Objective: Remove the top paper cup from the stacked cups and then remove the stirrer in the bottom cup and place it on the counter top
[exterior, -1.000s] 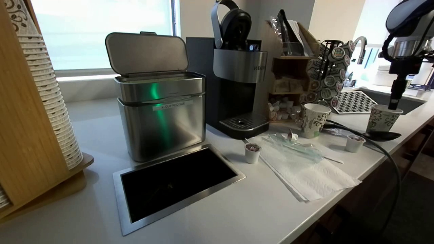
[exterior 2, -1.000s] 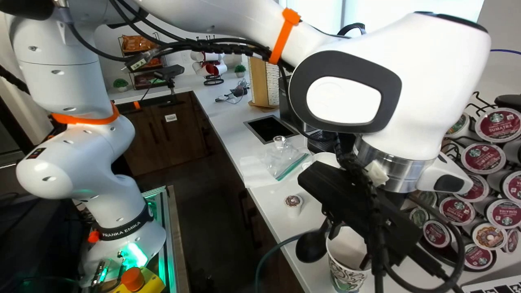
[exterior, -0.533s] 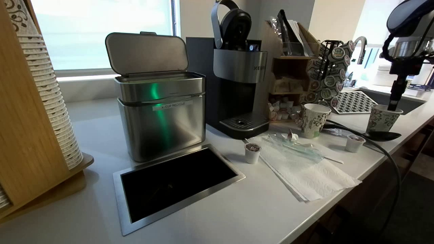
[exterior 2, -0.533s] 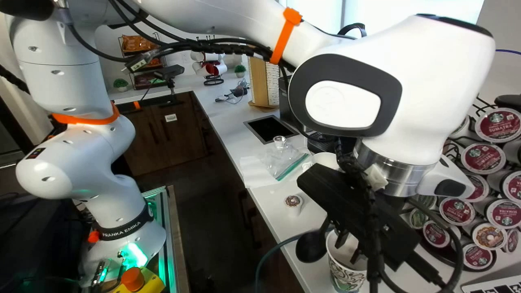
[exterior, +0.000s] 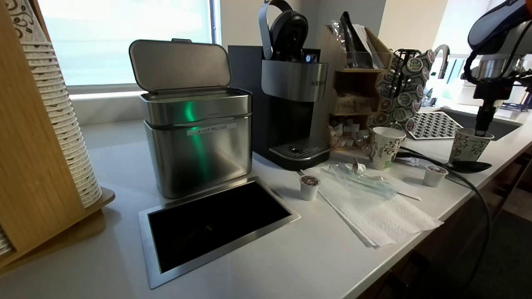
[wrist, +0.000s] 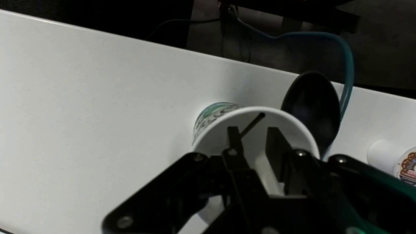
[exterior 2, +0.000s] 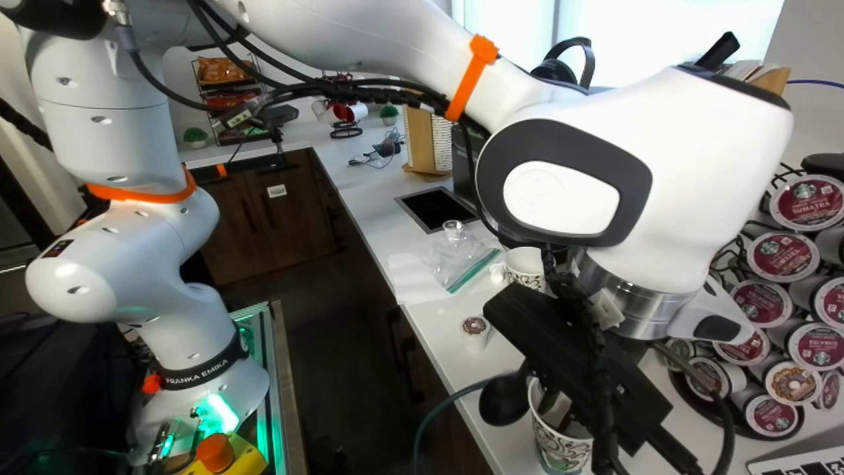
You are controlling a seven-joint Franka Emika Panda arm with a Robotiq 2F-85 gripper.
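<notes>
Slantwise, thin dark stirrer [wrist: 253, 124], inside white cup [wrist: 217, 137]

Pincer [exterior: 480, 133] partly inside patterned cup [exterior: 469, 148], twin cup [exterior: 386, 149] upright, coffee machine [exterior: 293, 83]

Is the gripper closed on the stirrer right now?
No, in the wrist view the gripper stands open, the gap between its jaws far wider than the thin stirrer.
</notes>
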